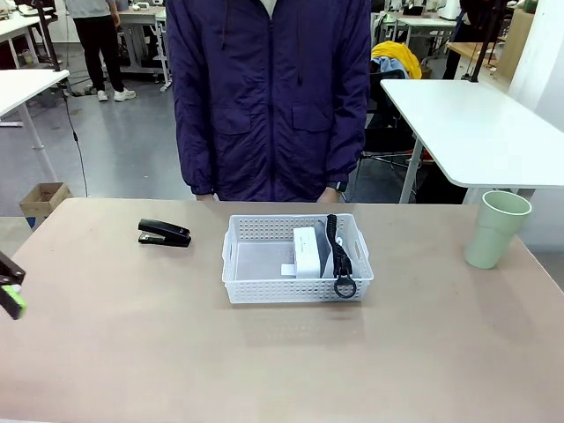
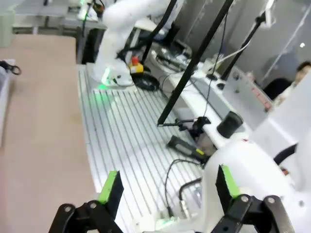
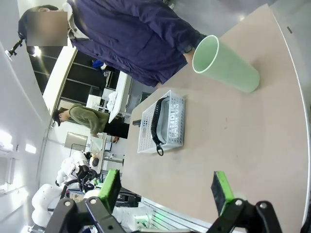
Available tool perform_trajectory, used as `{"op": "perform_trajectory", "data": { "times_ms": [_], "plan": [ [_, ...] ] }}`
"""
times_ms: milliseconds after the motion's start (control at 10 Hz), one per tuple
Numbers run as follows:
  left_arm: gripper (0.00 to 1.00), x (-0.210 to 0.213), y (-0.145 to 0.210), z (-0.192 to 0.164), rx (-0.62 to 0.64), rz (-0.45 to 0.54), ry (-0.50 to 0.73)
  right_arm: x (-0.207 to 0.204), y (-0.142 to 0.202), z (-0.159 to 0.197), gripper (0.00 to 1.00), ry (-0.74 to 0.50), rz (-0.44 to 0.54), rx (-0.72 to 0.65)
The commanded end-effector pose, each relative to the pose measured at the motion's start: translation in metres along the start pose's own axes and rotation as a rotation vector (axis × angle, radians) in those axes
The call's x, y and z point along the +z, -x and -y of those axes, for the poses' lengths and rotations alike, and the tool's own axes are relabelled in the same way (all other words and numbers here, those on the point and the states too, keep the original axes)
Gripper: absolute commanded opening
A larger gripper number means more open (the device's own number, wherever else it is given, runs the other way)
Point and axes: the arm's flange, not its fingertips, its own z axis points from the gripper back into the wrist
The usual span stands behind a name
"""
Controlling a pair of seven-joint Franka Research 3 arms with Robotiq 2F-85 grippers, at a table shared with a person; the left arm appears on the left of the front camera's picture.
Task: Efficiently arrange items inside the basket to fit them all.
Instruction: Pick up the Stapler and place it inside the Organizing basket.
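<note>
White lattice plastic – the basket (image 1: 282, 289) sits at the middle of the bench (image 1: 264, 361), in front of a person in a dark blue jacket (image 1: 269, 88) who stands at the far side. Inside it, the small white box (image 1: 307, 251) lies right of centre. The grey pouch (image 3: 174, 124) stands on edge along the basket's right wall, the basket's "CAMPUS" print readable from the right wrist view. Its black strap (image 1: 338, 256) runs along the top and loops down over the front rim.

The black stapler (image 1: 164, 233) lies on the bench just left of the basket, apart from it. The pale green cup (image 1: 496, 228) stands upright near the bench's right edge, well apart from the basket.

The left tool (image 2: 167, 194) is spread wide with nothing between its pads. It looks past the bench edge at a slotted metal base plate (image 2: 126, 136), and one green pad (image 1: 13, 304) shows low at the left edge of the front view. The right tool (image 3: 166, 187) is likewise wide apart and empty – it hangs above the bench, with the cup and basket beyond it.
</note>
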Motion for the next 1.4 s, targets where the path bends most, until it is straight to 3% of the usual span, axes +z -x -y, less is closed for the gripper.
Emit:
{"op": "perform_trajectory", "data": {
  "times_ms": [0, 400, 600, 800, 1000, 1200, 1300],
  "plan": [
    [1.0, 0.008, 0.0, 0.006, 0.041, 0.035, 0.014, -0.001, 0.001, 0.001, 1.0, 0.0, -0.008, 0.016],
    [1.0, 0.002, 0.003, 0.002, 0.018, 0.016, 0.002, -0.001, 0.001, 0.001, 1.0, 0.0, -0.008, 0.016],
    [1.0, 0.009, -0.044, -0.038, 0.023, -0.079, -0.34, -0.001, 0.001, 0.001, 1.0, 0.0, -0.008, 0.016],
    [1.0, 0.02, -0.087, -0.092, 0.032, -0.266, -0.561, -0.001, 0.001, 0.001, 1.0, 0.0, -0.008, 0.016],
    [1.0, 0.035, -0.105, -0.125, 0.049, -0.535, -0.649, -0.001, 0.001, 0.001, 1.0, 0.0, -0.008, 0.016],
    [1.0, 0.038, -0.105, -0.133, 0.142, -0.736, -0.741, -0.001, 0.001, 0.001, 1.0, 0.0, -0.008, 0.016],
    [1.0, 0.032, -0.103, -0.138, 0.161, -0.785, -0.768, -0.001, 0.001, 0.001, 1.0, 0.0, -0.008, 0.016]
  ]
}}
